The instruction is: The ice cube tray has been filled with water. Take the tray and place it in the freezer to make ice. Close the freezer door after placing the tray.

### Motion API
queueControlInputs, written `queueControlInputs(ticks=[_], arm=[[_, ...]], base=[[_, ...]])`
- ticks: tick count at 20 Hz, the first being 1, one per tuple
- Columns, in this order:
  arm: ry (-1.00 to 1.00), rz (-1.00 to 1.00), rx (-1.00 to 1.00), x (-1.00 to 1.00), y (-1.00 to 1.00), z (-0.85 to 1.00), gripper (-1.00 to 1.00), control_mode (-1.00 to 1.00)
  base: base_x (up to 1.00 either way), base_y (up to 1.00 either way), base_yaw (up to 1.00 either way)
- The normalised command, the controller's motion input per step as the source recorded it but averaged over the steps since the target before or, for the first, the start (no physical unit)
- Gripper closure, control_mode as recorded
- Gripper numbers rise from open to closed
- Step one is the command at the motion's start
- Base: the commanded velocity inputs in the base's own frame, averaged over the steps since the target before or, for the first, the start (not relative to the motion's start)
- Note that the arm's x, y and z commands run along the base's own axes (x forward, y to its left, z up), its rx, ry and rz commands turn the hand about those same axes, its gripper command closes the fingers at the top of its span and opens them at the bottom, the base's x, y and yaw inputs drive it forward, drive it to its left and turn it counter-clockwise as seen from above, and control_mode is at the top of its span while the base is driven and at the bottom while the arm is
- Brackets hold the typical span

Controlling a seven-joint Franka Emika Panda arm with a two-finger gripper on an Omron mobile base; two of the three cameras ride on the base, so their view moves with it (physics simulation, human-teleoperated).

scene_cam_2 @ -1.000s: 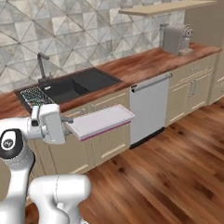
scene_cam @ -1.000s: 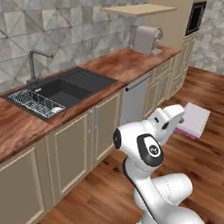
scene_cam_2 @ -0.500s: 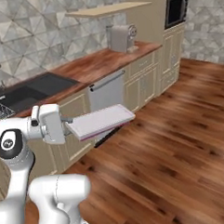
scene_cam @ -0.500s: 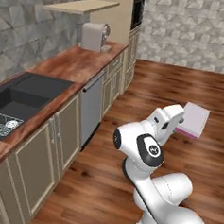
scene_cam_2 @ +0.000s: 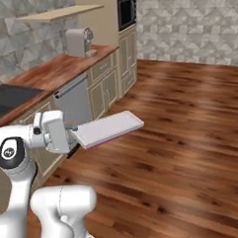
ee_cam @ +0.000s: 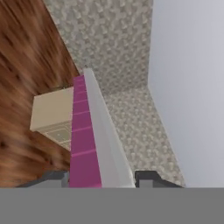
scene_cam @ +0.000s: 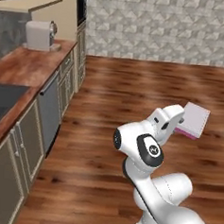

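Swinging away from the sink toward the open floor: whole scene shifted in both base views since a second ago, so that is the base turning, not the kitchen moving. Sink almost gone off the left edge, coffee machine point(scene_cam: 41, 34) and tabletop point(scene_cam: 27, 65) slid from far to near left, stone back wall point(scene_cam: 162, 27) now ahead. Means transport under way (tray taken, freezer hunt on), with no freezer ahead yet, so more turning or driving likely needed before any placing. Tray point(scene_cam_2: 109, 128) carried in the air over the wooden floor point(scene_cam_2: 191, 137), well apart from the cabinets, held at one short end and sticking out roughly level, same as in the earlier pictures. End effector point(ee_cam: 101, 177) clenched on the tray, a dark tip on either side of its pink edge in the hand view. Arm folded close to the body, elbow high, wrist pointing forward and to the robot's right, tray point(scene_cam: 194, 119) out beyond it.
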Motion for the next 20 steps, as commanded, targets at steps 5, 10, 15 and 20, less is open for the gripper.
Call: queueControlInputs(ticks=[5, 10, 15, 20], arm=[[0.0, 0.0, 0.0, 0.0, 0.0, 0.0, 1.0, 1.0], [0.0, 0.0, 0.0, 0.0, 0.0, 0.0, 1.0, 1.0], [0.0, 0.0, 0.0, 0.0, 0.0, 0.0, 1.0, 1.0], [0.0, 0.0, 0.0, 0.0, 0.0, 0.0, 1.0, 1.0]], base=[[-0.61, 0.0, -0.47], [-0.31, 0.0, -0.47], [0.05, -0.12, -0.47], [0.36, -0.14, -0.47]])
